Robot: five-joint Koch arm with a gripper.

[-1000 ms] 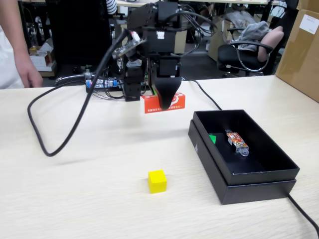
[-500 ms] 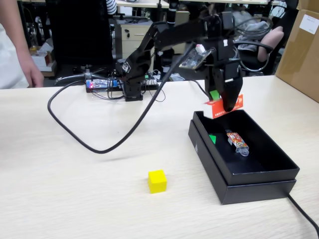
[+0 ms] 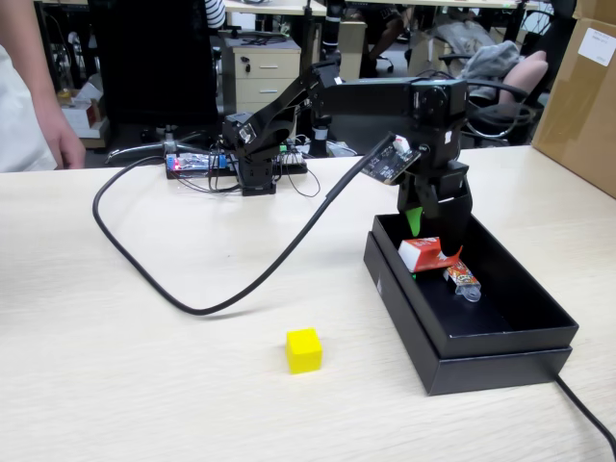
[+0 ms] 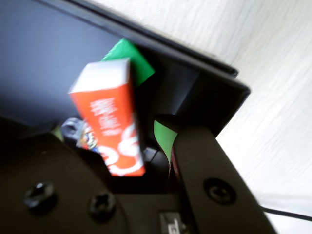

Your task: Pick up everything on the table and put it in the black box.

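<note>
Over the shallow matte black cardboard box (image 3: 500,332), the black gripper (image 3: 435,243) hangs with jaws parted, the long red rectangular carton (image 3: 425,254) tilting loose between them above a small green cube (image 4: 130,59). A small yellow cube (image 3: 303,349) sits apart on the light wood-grain tabletop (image 3: 144,375).

The tool (image 3: 441,243) hangs over the black box (image 3: 500,339), the red carton (image 3: 423,254) tilted at its tip. The yellow cube (image 3: 303,349) sits well apart on the surface (image 3: 144,366).
</note>
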